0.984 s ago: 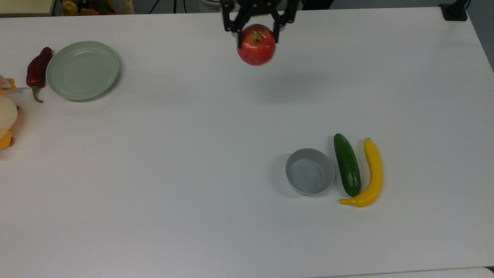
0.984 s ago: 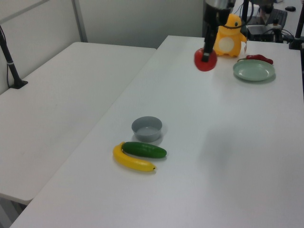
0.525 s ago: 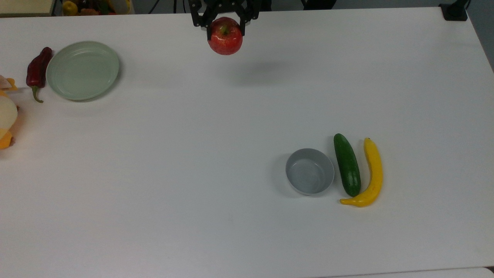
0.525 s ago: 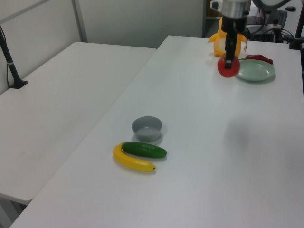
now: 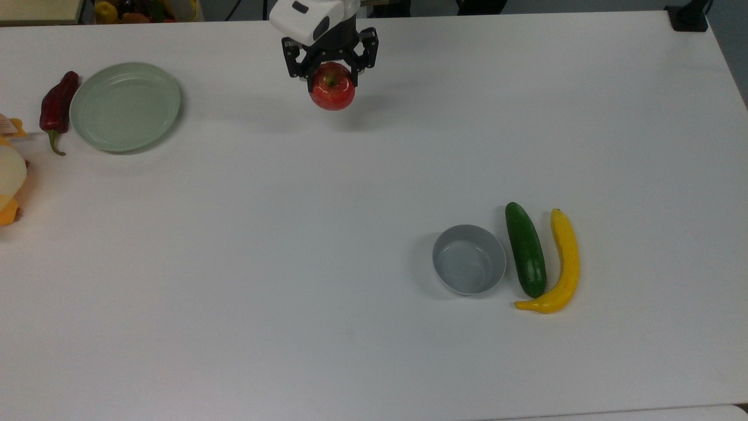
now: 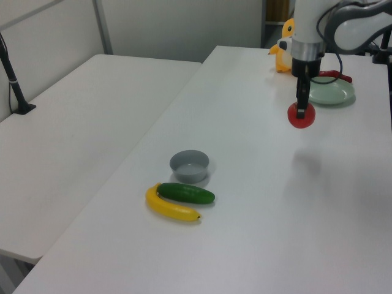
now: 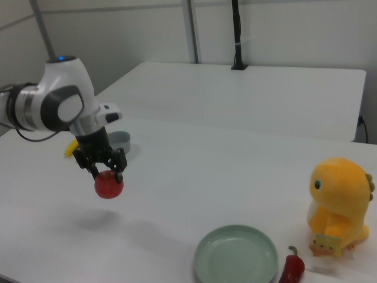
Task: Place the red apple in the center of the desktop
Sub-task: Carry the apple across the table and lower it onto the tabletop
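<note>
end effector gripping red apple, airborne

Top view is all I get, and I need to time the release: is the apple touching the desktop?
Observer: No. In the right view the apple hangs in the fingers, clear of the desktop, with its shadow lying apart below it.
Operator: And what is the yellow thing cut off at the top view's left edge?
Observer: A plush toy, standing upright beside the pepper.
</note>
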`<act>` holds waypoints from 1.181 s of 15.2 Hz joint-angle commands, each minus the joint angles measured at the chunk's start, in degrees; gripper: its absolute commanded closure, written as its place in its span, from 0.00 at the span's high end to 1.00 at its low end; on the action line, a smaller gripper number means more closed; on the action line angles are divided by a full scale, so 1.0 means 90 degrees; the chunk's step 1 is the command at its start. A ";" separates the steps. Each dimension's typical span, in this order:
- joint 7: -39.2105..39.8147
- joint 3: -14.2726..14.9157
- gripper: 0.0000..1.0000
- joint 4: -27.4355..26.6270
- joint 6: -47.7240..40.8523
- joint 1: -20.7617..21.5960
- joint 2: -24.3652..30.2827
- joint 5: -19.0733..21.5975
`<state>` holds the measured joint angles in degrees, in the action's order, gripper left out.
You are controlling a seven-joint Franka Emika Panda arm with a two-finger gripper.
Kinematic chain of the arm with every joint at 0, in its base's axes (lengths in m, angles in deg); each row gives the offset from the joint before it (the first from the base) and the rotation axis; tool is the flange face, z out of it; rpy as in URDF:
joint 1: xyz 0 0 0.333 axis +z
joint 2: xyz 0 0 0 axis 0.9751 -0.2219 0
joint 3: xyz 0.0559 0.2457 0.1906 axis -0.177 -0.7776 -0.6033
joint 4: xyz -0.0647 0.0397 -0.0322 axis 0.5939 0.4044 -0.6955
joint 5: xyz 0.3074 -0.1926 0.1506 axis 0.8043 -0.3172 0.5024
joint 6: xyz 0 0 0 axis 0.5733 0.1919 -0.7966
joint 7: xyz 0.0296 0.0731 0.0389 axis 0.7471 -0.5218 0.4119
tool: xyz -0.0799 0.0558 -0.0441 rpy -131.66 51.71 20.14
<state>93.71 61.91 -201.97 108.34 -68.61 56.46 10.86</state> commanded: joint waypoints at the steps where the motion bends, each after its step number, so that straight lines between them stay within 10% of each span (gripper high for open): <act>1: 0.0097 -0.0036 0.06 -0.0776 0.1134 -0.0131 0.0102 0.0096; 18: 0.0018 -0.0026 0.07 -0.1129 0.3793 -0.0327 -0.0894 0.0096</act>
<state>93.69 61.92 -211.44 140.69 -71.28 48.77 10.86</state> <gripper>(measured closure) 0.256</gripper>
